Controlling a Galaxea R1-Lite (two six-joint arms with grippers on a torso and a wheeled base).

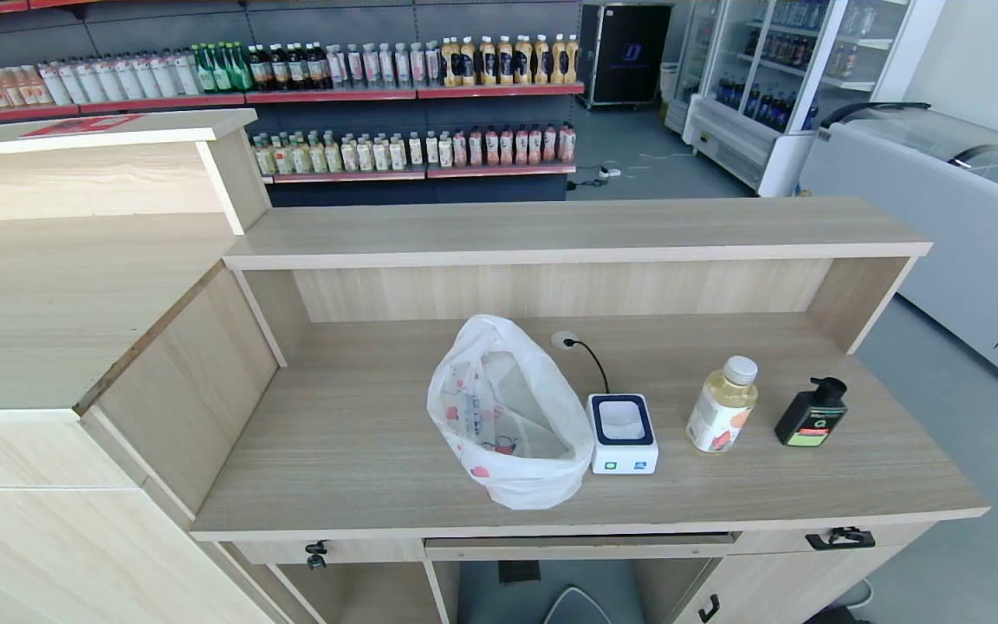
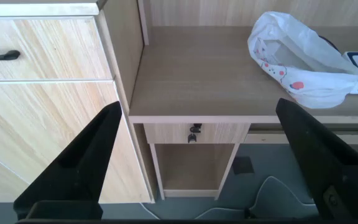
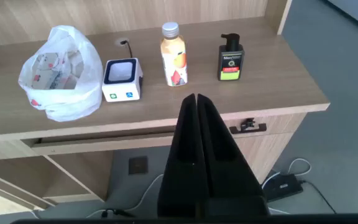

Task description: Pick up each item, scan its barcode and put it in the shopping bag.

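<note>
Shop bench [image 1: 360, 468] of pale wood is shown, with a raised ledge along its back. Nearest, both arms are held in front of the bench's front edge and above its top, and nothing is touched by them. The left tool [image 2: 199, 107] is seen with its fingers spread wide, well to the left of the scanner [image 1: 622, 431]. The right tool [image 3: 195, 102] is seen with its fingers pressed together, in front of the scanner and slightly to its right.

On the bench, the white scanner is set near the middle, window up. A white printed bag [image 1: 508, 416] is stood open right against the scanner's left side. A bottle [image 1: 722, 406] of pale liquid with a white cap is stood upright just beside the scanner's right. A black dispenser [image 1: 811, 413] is stood upright farther right of the scanner, past the bottle and apart from it. A black cable [image 1: 592, 357] is led from the scanner's back to a hole in the bench.

Far behind the scanner, shelves [image 1: 412, 91] of drinks are lined along the wall.
</note>
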